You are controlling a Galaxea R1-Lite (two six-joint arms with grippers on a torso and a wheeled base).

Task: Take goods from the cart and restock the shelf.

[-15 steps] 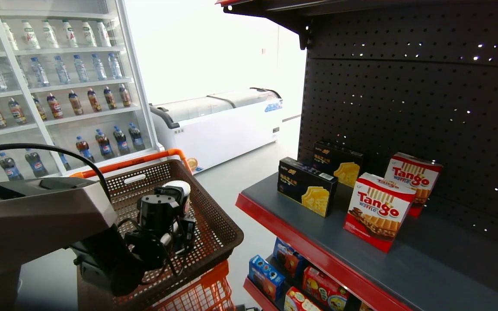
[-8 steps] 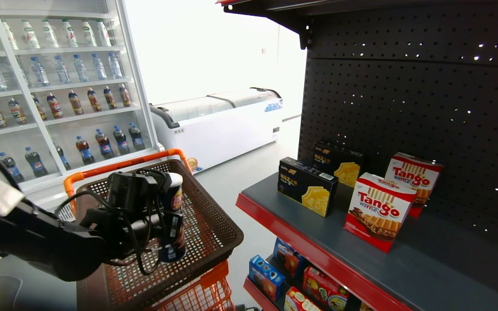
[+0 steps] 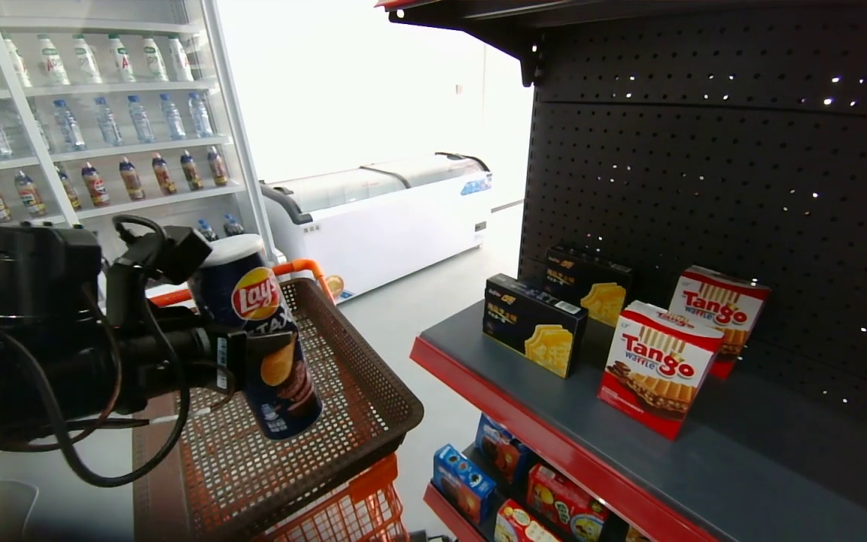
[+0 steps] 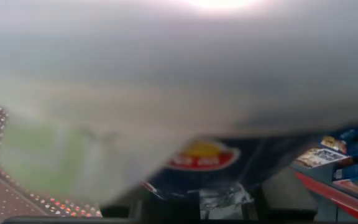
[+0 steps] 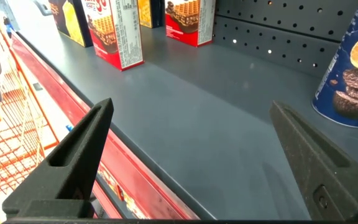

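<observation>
The robot's left gripper (image 3: 232, 360) is clamped on a dark-blue cylindrical crisp can (image 3: 254, 299), its black fingers (image 3: 268, 345) pressing the can's sides about halfway down the body. The can sits tilted in the grip, white-lidded end uppermost and base hanging over the brown perforated plastic cart basket (image 3: 377, 373), apart from the mesh. In the blurred left wrist view the can's printed side (image 4: 204, 155) lies right up against the camera.

To the right stands the grey metal shelf (image 3: 704, 459) with its red front edge, carrying two black-and-yellow cardboard boxes (image 3: 535, 324) and, beside them, two red-and-white wafer boxes (image 3: 659, 369), all upright before the black pegboard (image 3: 704, 173).

The right gripper (image 5: 191, 162) hangs over a bare stretch of the shelf, its two dark fingers spread wide with nothing between them. A second dark-blue crisp can stands near the pegboard.
</observation>
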